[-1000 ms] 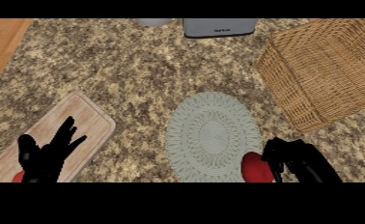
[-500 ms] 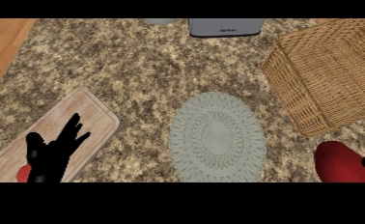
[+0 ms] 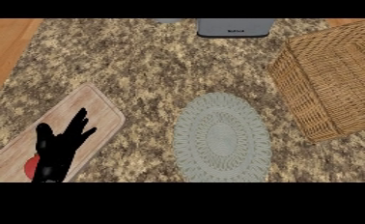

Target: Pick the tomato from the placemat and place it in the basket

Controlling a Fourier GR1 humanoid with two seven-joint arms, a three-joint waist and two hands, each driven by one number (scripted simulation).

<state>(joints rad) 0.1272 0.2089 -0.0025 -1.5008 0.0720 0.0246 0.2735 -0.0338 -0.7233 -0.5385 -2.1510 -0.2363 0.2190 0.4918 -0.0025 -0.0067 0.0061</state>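
The round grey-green placemat [image 3: 222,138] lies at the middle bottom of the counter with nothing on it. The wicker basket [image 3: 329,80] stands at the right edge, and what shows of its inside holds nothing. No tomato shows on the placemat or in the basket. My left hand [image 3: 58,148] rests open at the lower left, fingers up, over a wooden cutting board [image 3: 89,114]. My right hand is out of view.
A red object [image 3: 31,167] peeks out from under my left hand on the board, mostly hidden. A grey appliance [image 3: 234,27] stands at the counter's back edge. The speckled countertop [image 3: 143,68] spreads between them.
The right hand and the red tomato it held at the lower right have left the view. The left hand has stayed over the board.
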